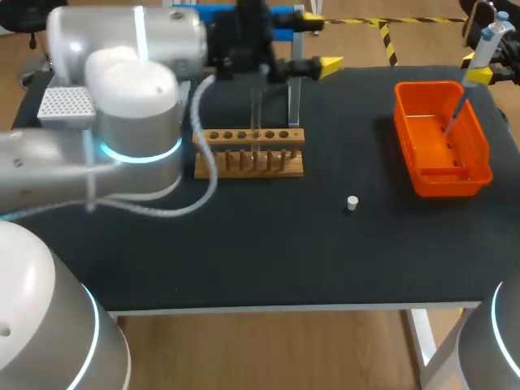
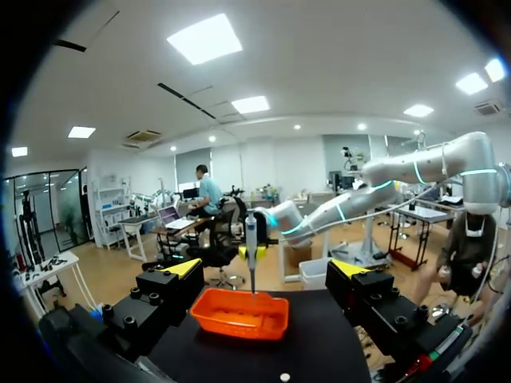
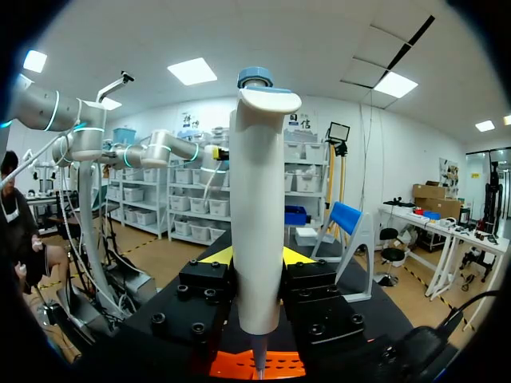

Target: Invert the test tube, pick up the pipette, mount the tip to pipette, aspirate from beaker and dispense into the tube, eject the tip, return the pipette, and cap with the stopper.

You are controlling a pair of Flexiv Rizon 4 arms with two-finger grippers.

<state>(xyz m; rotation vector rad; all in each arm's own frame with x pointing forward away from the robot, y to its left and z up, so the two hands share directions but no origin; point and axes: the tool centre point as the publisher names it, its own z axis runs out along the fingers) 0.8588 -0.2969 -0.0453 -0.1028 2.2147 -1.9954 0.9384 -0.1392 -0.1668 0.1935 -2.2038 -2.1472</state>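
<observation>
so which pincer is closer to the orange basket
Right. The right pincer holds the pipette over the orange basket. The left pincer is open, past the far side of the wooden rack, well away from the basket.

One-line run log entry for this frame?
left gripper: open, empty, by tube rack | right gripper: shut on pipette, over orange basket | stopper: loose on table

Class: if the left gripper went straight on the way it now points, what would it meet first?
Probably the pipette that the right gripper holds over the orange basket. Height is hard to judge.
</observation>
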